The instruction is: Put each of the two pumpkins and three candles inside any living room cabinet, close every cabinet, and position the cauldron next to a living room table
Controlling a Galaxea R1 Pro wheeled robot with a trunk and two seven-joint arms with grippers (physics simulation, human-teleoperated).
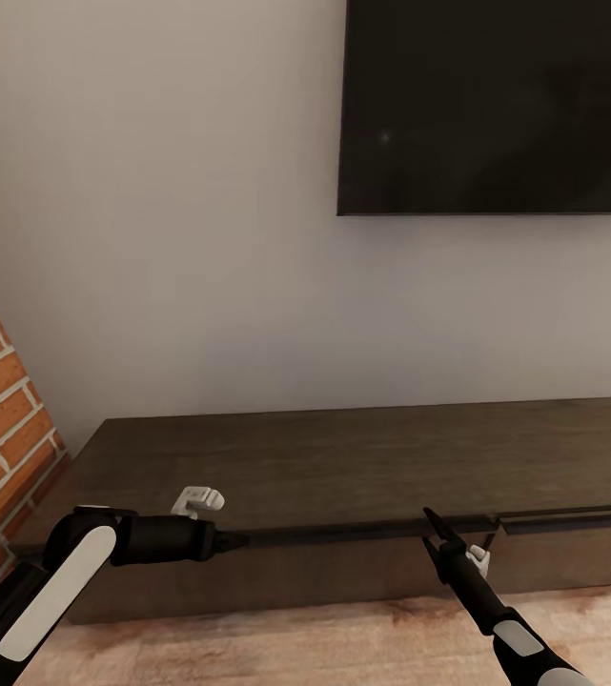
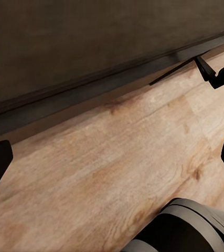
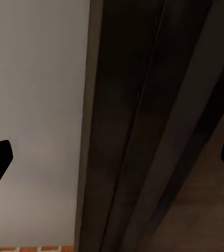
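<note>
- We stand before the cabinet [image 1: 362, 457], low against the wall under the television [image 1: 496, 105].
- Our left claw [image 1: 238, 541] and right claw [image 1: 431, 530] are both spread and empty, at its upper front edge.
- The drawers look nearly shut; next we likely press a front fully home.

A large black television [image 1: 496, 105] is hanging on a plain pale grey wall [image 1: 152, 210], its screen showing nothing but a dull sheen. A red brick wall [image 1: 0, 419] with pale mortar lines is slanting in at the near left side. Light brown wooden flooring [image 1: 324, 643] with visible grain is running along below, and it is also showing in the left wrist view [image 2: 117, 163].
</note>
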